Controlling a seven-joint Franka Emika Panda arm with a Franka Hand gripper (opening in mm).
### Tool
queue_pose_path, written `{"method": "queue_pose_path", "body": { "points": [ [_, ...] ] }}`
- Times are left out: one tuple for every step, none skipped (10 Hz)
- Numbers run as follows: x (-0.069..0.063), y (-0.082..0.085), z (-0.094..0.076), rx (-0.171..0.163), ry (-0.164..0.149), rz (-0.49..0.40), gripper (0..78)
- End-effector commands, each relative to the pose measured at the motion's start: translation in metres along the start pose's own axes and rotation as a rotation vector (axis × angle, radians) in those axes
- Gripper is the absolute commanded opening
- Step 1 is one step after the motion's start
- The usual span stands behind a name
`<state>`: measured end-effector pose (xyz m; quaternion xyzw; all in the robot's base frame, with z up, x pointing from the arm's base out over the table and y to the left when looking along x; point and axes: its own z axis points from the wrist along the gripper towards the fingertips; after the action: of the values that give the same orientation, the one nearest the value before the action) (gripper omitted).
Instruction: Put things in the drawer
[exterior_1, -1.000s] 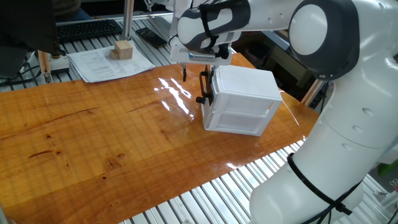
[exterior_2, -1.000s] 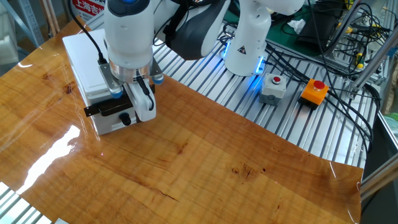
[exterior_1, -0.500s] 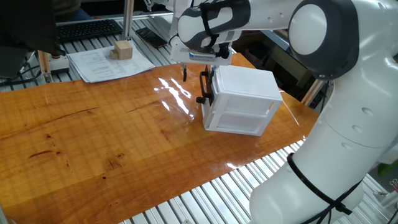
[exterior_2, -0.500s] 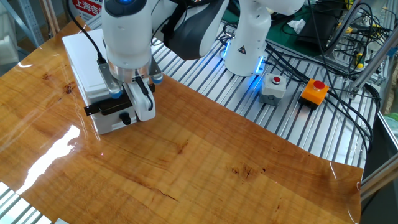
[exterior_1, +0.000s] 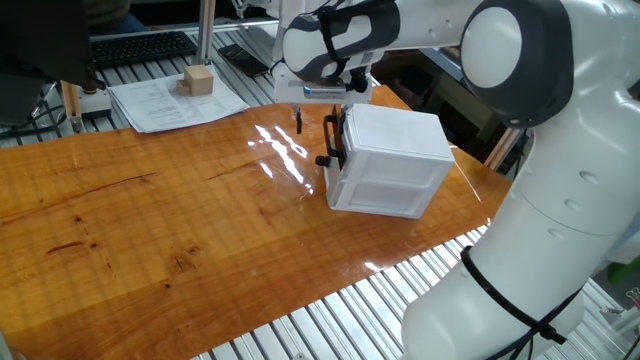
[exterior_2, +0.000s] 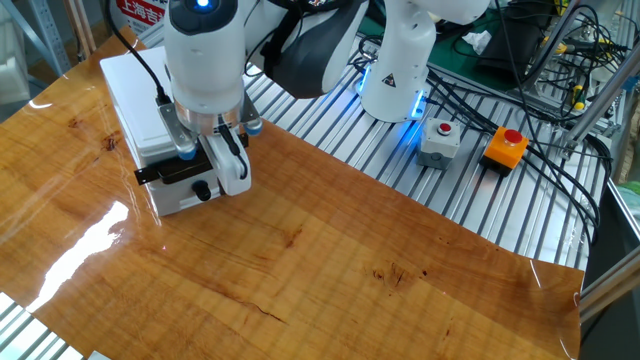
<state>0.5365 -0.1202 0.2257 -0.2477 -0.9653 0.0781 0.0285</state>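
The white cabinet (exterior_1: 392, 158) stands on the wooden table, its drawer pushed in. The black bar handle (exterior_1: 329, 142) is on the drawer front facing left. My gripper (exterior_1: 318, 124) hangs over the handle, one dark finger (exterior_1: 297, 118) out in front of it and the other by the drawer front. The jaws stand apart around the handle. In the other fixed view the gripper (exterior_2: 216, 160) covers the right end of the handle (exterior_2: 170, 174). One light-tan wooden cube (exterior_1: 197, 79) sits on papers at the far left, well away from the gripper.
Papers (exterior_1: 170, 100) and a keyboard (exterior_1: 140, 47) lie beyond the table's far edge. Slatted metal surface (exterior_2: 400, 170) borders the wooden table. A grey button box (exterior_2: 440, 140) and an orange one (exterior_2: 507, 146) sit near the robot base (exterior_2: 395, 70).
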Motion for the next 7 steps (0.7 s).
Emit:
{"method": "queue_pose_path", "body": {
  "points": [
    [-0.001, -0.001, -0.002, 0.045, -0.010, -0.024, 77.4],
    [-0.001, -0.001, -0.002, 0.038, -0.008, -0.017, 77.4],
    [-0.001, -0.001, -0.002, 0.031, -0.007, -0.012, 77.4],
    [-0.002, 0.001, -0.005, 0.000, 0.003, 0.010, 77.4],
    [-0.002, 0.001, -0.005, -0.003, 0.004, 0.010, 77.4],
    [-0.002, 0.006, -0.012, -0.056, 0.011, 0.003, 77.4],
    [-0.002, 0.009, -0.016, -0.087, 0.026, -0.001, 77.4]
  ]
}}
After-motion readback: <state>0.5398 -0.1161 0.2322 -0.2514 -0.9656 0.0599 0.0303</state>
